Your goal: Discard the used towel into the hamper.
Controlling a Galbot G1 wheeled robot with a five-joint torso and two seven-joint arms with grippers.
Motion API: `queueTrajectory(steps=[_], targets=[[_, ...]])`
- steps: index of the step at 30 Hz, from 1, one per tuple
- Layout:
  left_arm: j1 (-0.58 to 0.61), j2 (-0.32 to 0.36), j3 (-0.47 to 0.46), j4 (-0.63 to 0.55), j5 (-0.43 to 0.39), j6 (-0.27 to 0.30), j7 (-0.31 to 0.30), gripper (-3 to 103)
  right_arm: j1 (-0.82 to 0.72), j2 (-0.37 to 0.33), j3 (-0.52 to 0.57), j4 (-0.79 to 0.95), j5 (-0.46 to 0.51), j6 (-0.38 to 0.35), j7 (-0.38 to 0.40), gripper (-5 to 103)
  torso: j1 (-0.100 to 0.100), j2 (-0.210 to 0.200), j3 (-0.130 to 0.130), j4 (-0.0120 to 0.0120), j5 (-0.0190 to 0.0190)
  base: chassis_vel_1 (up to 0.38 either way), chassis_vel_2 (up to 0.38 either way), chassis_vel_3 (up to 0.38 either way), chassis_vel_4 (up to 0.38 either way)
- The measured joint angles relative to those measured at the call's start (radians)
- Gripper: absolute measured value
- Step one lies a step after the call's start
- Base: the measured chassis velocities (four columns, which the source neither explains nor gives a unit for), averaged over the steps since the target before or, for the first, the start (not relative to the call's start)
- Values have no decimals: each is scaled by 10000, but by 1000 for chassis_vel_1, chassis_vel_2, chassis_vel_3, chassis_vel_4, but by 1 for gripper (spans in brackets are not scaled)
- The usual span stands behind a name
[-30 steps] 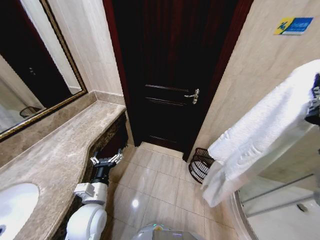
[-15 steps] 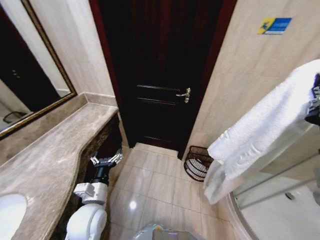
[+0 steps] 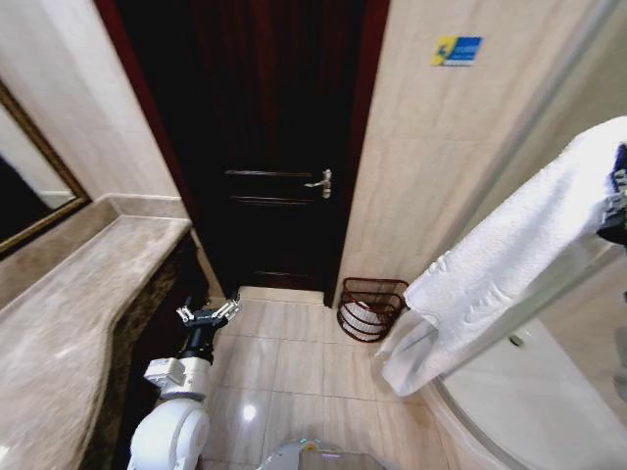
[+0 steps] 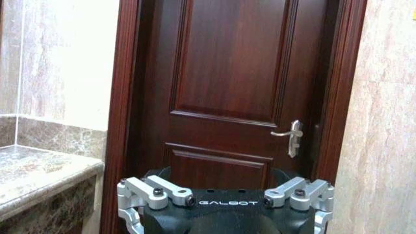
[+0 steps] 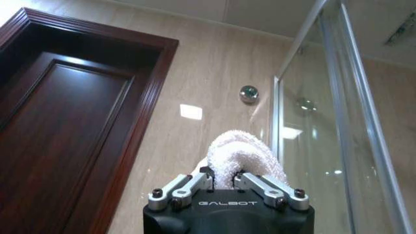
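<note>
My right tool is clamped on one end of the towel, with the white fluff squeezed between its fingers. The towel hangs down long and loose from there. I think it is soft and floppy and quite light, so a pinch near one end is enough, but the low end will swing. The hamper sits on the floor beside the door, just past the towel's low end. My left tool waits near the door too, fingers apart and holding nothing.
</note>
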Motion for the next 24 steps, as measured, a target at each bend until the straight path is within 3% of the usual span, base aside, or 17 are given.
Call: queueTrajectory(steps=[15, 24], targets=[[3, 0, 0, 0, 0, 0, 0, 100, 0, 0, 0, 1, 0, 0, 0, 12, -3, 1, -1, 3, -1, -10, 11, 7, -5], [-1, 0, -1, 0, 0, 0, -1, 100, 0, 0, 0, 1, 0, 1, 0, 12, 5, -1, 2, 4, -1, -134, 129, 130, -137]])
